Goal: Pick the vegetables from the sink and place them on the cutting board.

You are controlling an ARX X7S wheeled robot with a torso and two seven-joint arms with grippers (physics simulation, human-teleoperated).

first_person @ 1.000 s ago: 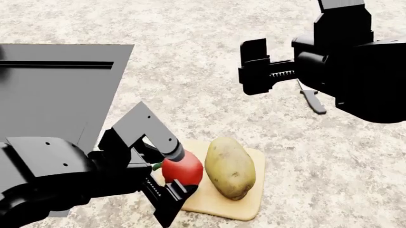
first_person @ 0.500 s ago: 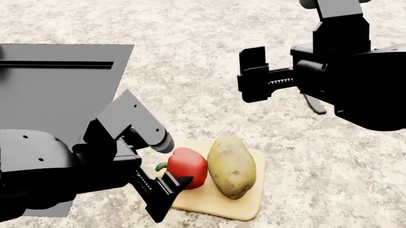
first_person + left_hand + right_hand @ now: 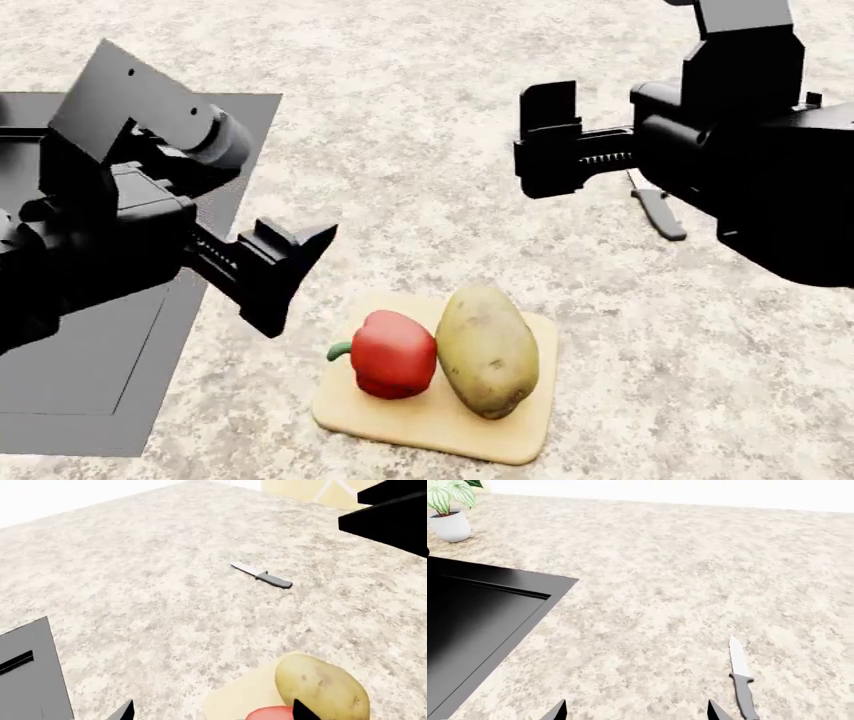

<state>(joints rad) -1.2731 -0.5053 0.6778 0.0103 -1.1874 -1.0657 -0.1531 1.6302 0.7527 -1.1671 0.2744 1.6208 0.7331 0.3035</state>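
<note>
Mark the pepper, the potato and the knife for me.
pepper [image 3: 395,353], head view, middle of its red body
potato [image 3: 486,350], head view, middle of its skin
knife [image 3: 262,575], left wrist view, where blade meets handle

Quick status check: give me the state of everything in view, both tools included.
Glossy red bell pepper: on the board, released, touching the potato.
Oval yellowish-tan potato: lying on the board.
Pale cream cutting board: flat on the counter, holding both vegetables.
Black sink: nothing visible inside.
Grey-handled knife: flat on the counter, untouched.
Left tool: open, empty, above the counter.
Right tool: open, empty.
</note>
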